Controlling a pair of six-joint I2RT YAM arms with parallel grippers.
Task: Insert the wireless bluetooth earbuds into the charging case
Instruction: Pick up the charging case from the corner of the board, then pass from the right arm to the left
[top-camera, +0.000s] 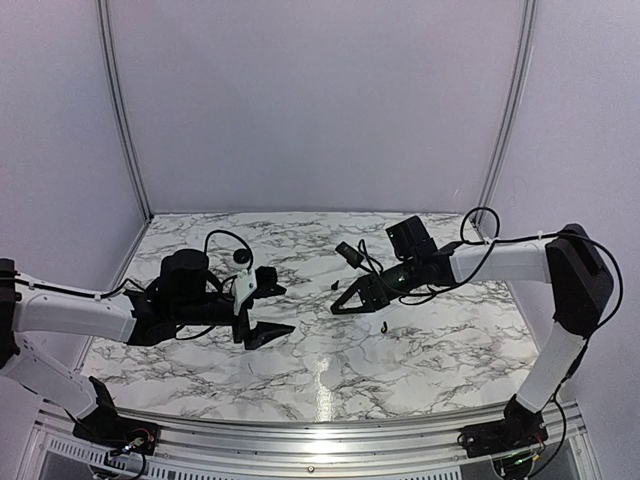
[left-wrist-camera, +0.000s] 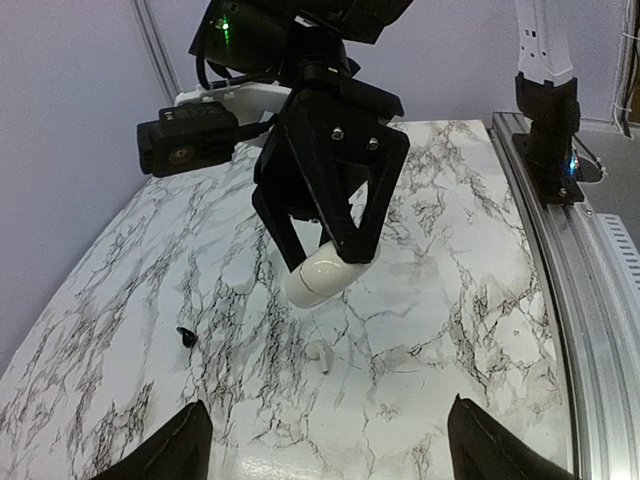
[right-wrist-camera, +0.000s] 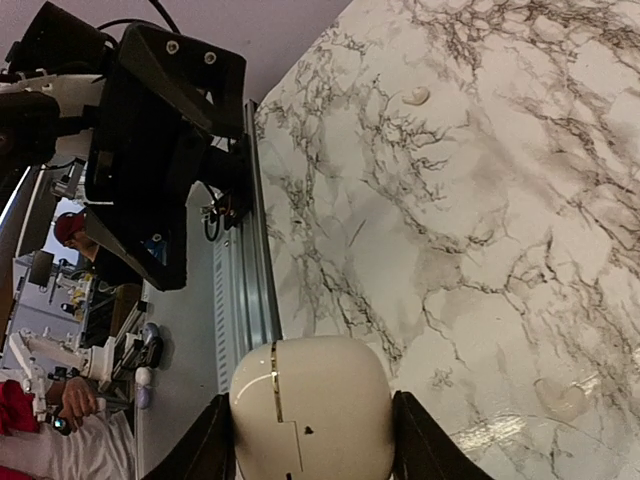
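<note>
My right gripper (top-camera: 342, 303) is shut on a white charging case (right-wrist-camera: 312, 410) with its lid closed, held above the marble; it also shows in the left wrist view (left-wrist-camera: 318, 277). A small white earbud with a short stem (left-wrist-camera: 320, 353) lies on the table just under the case. Two pale earbud-like shapes (right-wrist-camera: 415, 96) (right-wrist-camera: 562, 398) show in the right wrist view. Two tiny black pieces lie nearby, one hook-shaped (top-camera: 384, 326), one by the right fingertips (top-camera: 328, 286) and in the left wrist view (left-wrist-camera: 186, 337). My left gripper (top-camera: 280, 309) is open and empty, facing the right gripper (left-wrist-camera: 325, 235).
The marble table (top-camera: 300, 370) has white walls at the back and sides. A metal rail (left-wrist-camera: 590, 300) runs along the near edge. Cables hang from both arms.
</note>
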